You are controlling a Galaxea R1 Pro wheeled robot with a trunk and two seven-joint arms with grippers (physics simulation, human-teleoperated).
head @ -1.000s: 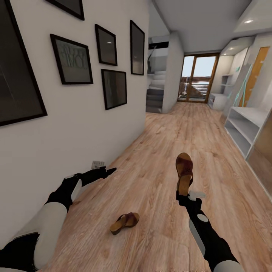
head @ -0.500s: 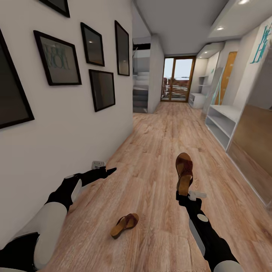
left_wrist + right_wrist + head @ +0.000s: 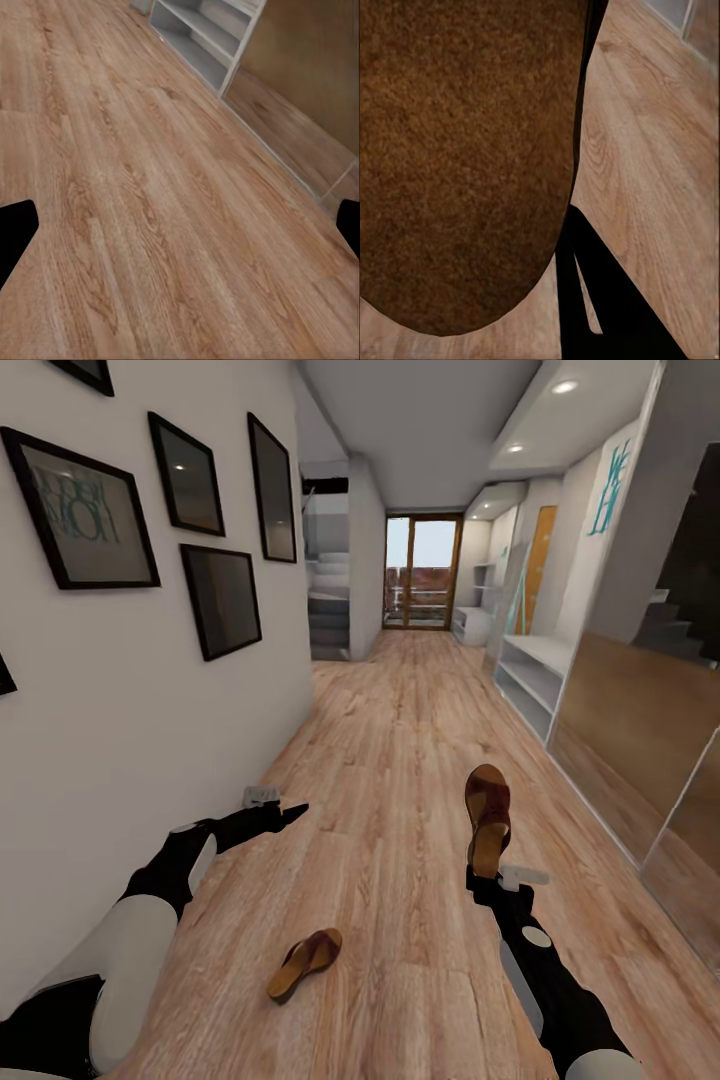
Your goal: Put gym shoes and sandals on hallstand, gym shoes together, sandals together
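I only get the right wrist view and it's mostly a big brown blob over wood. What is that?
Observer: It's a brown sandal held up off the floor by the right jaws, toe pointing away down the corridor.
Operator: Is there a second one somewhere?
Observer: Yes, the other sandal lies on the wood floor, nearer the robot, between its two arms.
Operator: What's the other arm doing?
Observer: The left jaws hang near the picture wall, open and holding nothing.
Operator: Anywhere to put shoes?
Observer: A pale two-tier rack stands along the right wall, well ahead. No sneakers can be seen from here.
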